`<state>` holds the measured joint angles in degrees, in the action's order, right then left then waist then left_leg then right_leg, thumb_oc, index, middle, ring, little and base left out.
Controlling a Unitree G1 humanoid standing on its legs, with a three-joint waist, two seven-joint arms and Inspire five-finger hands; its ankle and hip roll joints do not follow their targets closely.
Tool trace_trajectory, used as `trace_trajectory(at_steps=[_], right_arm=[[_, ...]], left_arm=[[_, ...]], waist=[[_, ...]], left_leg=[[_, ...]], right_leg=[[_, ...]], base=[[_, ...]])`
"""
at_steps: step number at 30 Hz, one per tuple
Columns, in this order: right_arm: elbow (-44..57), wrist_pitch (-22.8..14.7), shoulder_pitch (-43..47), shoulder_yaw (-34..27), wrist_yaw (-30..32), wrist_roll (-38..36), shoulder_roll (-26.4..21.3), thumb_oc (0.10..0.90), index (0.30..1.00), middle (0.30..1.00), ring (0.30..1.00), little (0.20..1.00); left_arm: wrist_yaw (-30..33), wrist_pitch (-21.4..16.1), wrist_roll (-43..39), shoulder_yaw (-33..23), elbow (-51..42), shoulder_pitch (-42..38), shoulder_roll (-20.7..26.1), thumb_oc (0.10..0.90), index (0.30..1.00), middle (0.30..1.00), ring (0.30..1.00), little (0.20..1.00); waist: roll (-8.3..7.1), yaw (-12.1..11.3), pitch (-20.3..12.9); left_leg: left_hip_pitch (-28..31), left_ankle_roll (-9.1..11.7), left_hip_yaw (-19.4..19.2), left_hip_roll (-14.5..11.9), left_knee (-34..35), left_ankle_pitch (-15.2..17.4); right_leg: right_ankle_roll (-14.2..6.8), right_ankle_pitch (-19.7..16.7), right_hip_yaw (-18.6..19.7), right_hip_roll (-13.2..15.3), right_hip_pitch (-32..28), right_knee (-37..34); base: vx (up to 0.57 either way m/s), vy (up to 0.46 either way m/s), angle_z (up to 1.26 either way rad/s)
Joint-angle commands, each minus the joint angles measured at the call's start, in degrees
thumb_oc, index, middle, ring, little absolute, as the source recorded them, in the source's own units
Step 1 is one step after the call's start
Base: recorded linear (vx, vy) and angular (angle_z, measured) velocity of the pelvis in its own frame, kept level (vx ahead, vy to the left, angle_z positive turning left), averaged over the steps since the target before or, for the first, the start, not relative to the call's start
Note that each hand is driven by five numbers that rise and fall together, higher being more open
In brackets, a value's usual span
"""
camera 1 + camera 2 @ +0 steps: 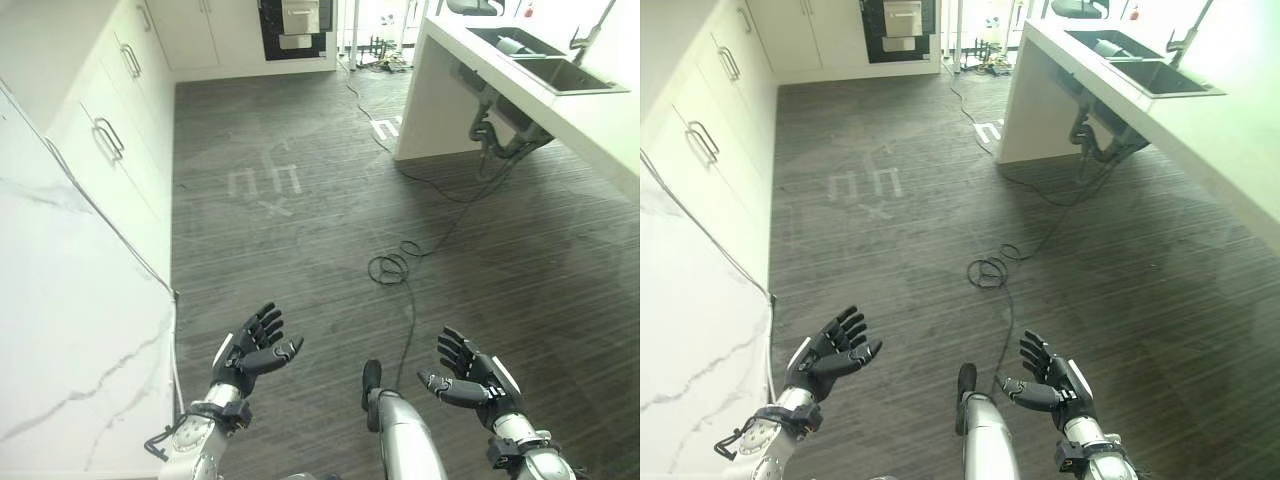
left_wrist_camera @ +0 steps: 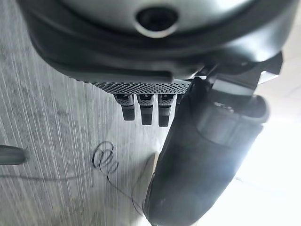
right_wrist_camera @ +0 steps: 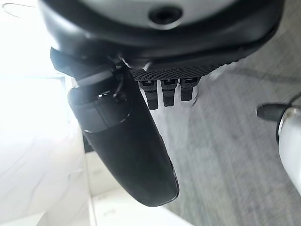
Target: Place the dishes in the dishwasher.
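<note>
Left hand (image 1: 250, 352) up in front, palm turned in, fingers loose and spread, holding nothing. Right hand (image 1: 470, 380) the same on the other side, fingers loose, thumb out, also holding nothing. Both held apart over the dark wood floor (image 1: 300, 230), likely kept ready like that because nothing is near enough to grab.

Just to the left, a white wall with grey marble lines (image 1: 70, 340). Farther along that side, white cabinets (image 1: 115, 120) with metal handles, all closed.

Out on the floor, pale tape marks (image 1: 268, 185) and a thin dark cord coiled in loops (image 1: 392, 265), running off toward the counter.

Far off to the right, a long white counter (image 1: 590, 120) with a sink (image 1: 545, 60) set in it and a tap (image 1: 590, 35) beside it. Pipes (image 1: 500, 135) hanging in the open space below. Something pale in the sink, maybe a dish, too small to tell. Dishes most likely over there, well apart from both hands.

At the far wall, a dark built-in machine (image 1: 298, 25) with a shiny front. Dishwasher or oven, hard to say.

Task barely started, by the look of it. Next, probably a walk over to the sink, with care around the cord.
</note>
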<state>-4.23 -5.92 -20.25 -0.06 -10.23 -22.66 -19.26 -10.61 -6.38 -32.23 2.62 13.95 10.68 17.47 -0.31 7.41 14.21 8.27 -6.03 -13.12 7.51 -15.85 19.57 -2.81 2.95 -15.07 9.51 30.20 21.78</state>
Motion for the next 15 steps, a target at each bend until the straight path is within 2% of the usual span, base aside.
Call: trace_trajectory(at_steps=[1, 2, 4, 5, 6, 8, 9, 10, 11, 12, 13, 14, 15], right_arm=[[4.2, -6.0, 5.2, -1.9, 0.7, -1.2, -1.3, 0.8, 0.9, 0.9, 0.9, 0.9], [4.7, -5.0, 5.7, -1.9, 1.0, -0.9, -1.7, 0.8, 0.9, 0.9, 0.9, 0.9], [5.1, -4.6, 6.2, -1.6, 1.0, 0.6, -2.4, 0.8, 0.9, 0.9, 0.9, 0.9], [5.3, -4.6, 6.3, -1.7, 0.8, 1.0, -2.6, 0.8, 0.9, 0.9, 0.9, 0.9], [5.5, -5.1, 6.3, -1.8, 0.3, 1.5, -3.2, 0.8, 0.9, 0.9, 0.9, 0.9], [5.9, -5.8, 6.0, -2.2, -0.2, 1.9, -3.7, 0.8, 0.9, 0.9, 0.9, 0.9], [6.3, -5.9, 5.8, -2.5, -0.4, 1.9, -4.3, 0.8, 0.9, 0.9, 0.9, 0.9], [6.7, -5.9, 5.7, -2.8, -0.4, 1.7, -4.7, 0.8, 0.9, 0.9, 0.9, 0.9], [7.0, -5.7, 5.7, -3.0, -0.6, 1.5, -5.2, 0.8, 0.9, 0.9, 0.9, 0.9], [6.7, -6.5, 5.9, -3.0, -1.5, 2.1, -6.5, 0.8, 0.9, 0.9, 0.9, 0.9], [6.5, -6.6, 6.0, -3.0, -1.7, 2.3, -6.6, 0.8, 0.9, 0.9, 0.9, 0.9], [6.2, -6.7, 6.3, -3.1, -1.7, 2.4, -6.8, 0.8, 0.9, 0.9, 0.9, 0.9], [5.8, -6.8, 7.0, -2.8, -1.4, 2.2, -6.8, 0.8, 0.9, 0.9, 0.9, 0.9]], left_arm=[[-1.1, -7.0, 2.9, -1.8, -10.5, -1.4, 4.7, 0.8, 0.9, 0.9, 0.9, 0.9], [-1.0, -6.8, 4.2, -1.9, -11.6, -0.8, 5.2, 0.8, 0.9, 0.9, 0.9, 0.9], [0.2, -5.7, 2.7, -1.7, -12.1, 0.0, 5.1, 0.8, 0.9, 0.9, 0.9, 0.9], [0.5, -5.5, 2.2, -1.9, -12.2, 0.2, 4.8, 0.8, 0.9, 0.9, 0.9, 0.9], [0.7, -6.1, 2.1, -2.2, -12.1, 0.7, 4.4, 0.8, 0.9, 0.9, 0.9, 0.9], [1.0, -6.7, 2.1, -2.4, -12.2, 1.3, 4.2, 0.8, 0.9, 0.9, 0.9, 0.9], [1.1, -6.9, 1.9, -2.5, -12.1, 1.7, 4.0, 0.8, 0.9, 0.9, 0.9, 0.9], [1.1, -7.1, 1.7, -2.6, -11.9, 1.9, 3.9, 0.8, 0.9, 0.9, 0.9, 0.9], [1.3, -7.4, 1.6, -2.4, -11.6, 2.0, 3.5, 0.8, 0.9, 0.9, 0.9, 0.9], [1.8, -8.7, 2.4, -1.6, -11.9, 2.6, 2.9, 0.8, 0.9, 0.9, 0.9, 0.9], [1.8, -9.0, 2.6, -1.4, -12.0, 2.8, 2.9, 0.8, 0.9, 0.9, 0.9, 0.9], [1.7, -9.3, 2.9, -1.3, -12.1, 2.9, 2.9, 0.8, 0.9, 0.9, 0.9, 0.9], [1.8, -9.4, 3.4, -1.2, -12.1, 2.5, 2.8, 0.8, 0.9, 0.9, 0.9, 0.9]], waist=[[-2.77, -1.8, -3.7], [-2.21, -1.7, -4.9], [-1.94, -1.3, -6.4], [-2.1, -1.2, -6.9], [-1.39, -1.3, -7.6], [-1.12, -1.3, -8.2], [-0.64, -1.3, -8.3], [-0.99, -1.4, -8.5], [-1.57, -1.7, -8.6], [-2.77, -2.9, -7.0], [-3.43, -3.2, -6.7], [-3.27, -3.6, -6.0], [-3.34, -4.3, -5.3]], left_leg=[[-5.4, 3.6, 5.1, -2.8, -1.3, 0.0], [-3.0, 3.6, 4.3, -3.5, -1.3, 2.0], [-1.1, 4.0, 4.3, -3.7, -1.3, 3.1], [-0.9, 4.3, 4.2, -3.5, -1.3, 2.8], [0.6, 5.2, 4.2, -4.4, -1.3, 1.0], [1.7, 6.8, 3.8, -5.1, -1.3, -4.5], [3.6, 8.2, 3.5, -5.9, -1.3, -8.7], [4.6, 9.2, 3.3, -5.7, -1.3, -12.9], [5.5, 10.8, 3.0, -5.4, -2.9, -19.0], [-5.5, 12.3, 4.5, -5.5, -23.8, -22.0], [-8.8, 12.0, 4.3, -5.7, -26.4, -22.4], [-13.1, 11.3, 4.3, -6.8, -28.8, -21.3], [-16.1, 10.0, 4.3, -6.9, -28.3, -19.8]], right_leg=[[-6.8, -2.1, 1.3, 0.4, -9.3, -4.6], [-6.7, -2.4, 0.4, 0.2, -11.9, -4.6], [-5.6, -2.2, 0.9, -1.0, -13.9, -4.6], [-5.1, -2.0, 1.1, -1.0, -14.2, -4.6], [-4.1, -0.5, 0.8, -2.3, -15.5, -4.6], [-2.8, 0.7, 0.4, -3.2, -16.2, -4.6], [-1.9, 2.0, 0.0, -4.1, -17.2, -4.6], [-1.3, 2.6, 0.2, -4.2, -17.6, -4.6], [-0.4, 3.7, 0.7, -4.2, -18.7, -4.6], [1.8, 5.8, 2.1, -4.2, -22.1, -4.6], [2.0, 5.9, 2.7, -3.8, -22.7, -4.6], [2.4, 6.4, 3.2, -4.4, -23.8, -4.6], [2.5, 6.9, 3.8, -4.9, -24.8, -4.6]], base=[[0.62, -0.288, 0.32], [0.73, -0.328, 0.35], [0.56, -0.267, 0.0], [0.4, -0.244, -0.46], [0.38, -0.268, -0.52], [0.38, -0.267, -0.51], [0.34, -0.241, -0.52], [0.4, -0.276, -0.33], [0.55, -0.372, -0.51], [0.5, -0.326, -0.56], [0.41, -0.247, -0.78], [0.21, -0.071, -0.78], [0.24, -0.035, -0.88]])
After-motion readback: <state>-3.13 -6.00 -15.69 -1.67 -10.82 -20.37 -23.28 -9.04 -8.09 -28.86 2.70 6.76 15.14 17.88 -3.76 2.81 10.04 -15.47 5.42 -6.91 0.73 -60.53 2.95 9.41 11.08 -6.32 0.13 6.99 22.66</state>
